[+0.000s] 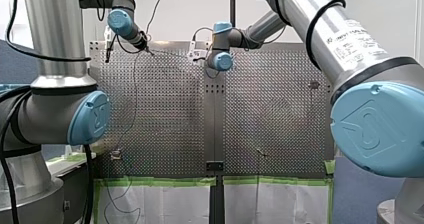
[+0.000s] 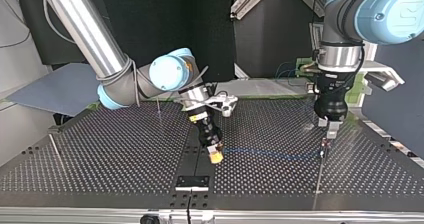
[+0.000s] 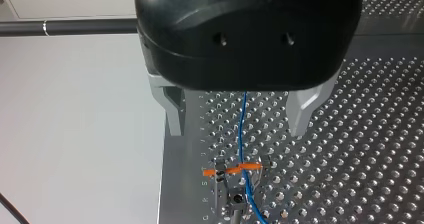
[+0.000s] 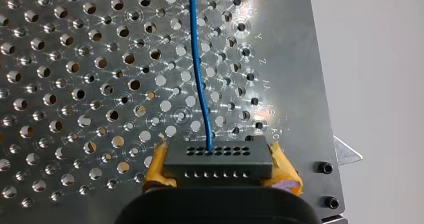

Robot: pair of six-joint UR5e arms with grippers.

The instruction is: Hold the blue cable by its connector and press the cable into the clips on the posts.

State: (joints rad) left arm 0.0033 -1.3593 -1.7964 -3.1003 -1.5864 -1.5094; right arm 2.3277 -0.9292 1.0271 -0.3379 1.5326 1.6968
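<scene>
The thin blue cable (image 2: 270, 153) runs low over the table (image 2: 100, 149) from a black many-holed connector (image 4: 217, 156) to an orange-marked clip (image 3: 235, 170). My right gripper (image 2: 216, 156), tilted down near the table's middle, pinches the connector between yellow pads (image 4: 283, 170); my left gripper (image 3: 236, 131) hangs upright over the clip, fingers (image 3: 172, 109) spread, touching nothing. Only the left wrist view shows the cable crossing the clip.
</scene>
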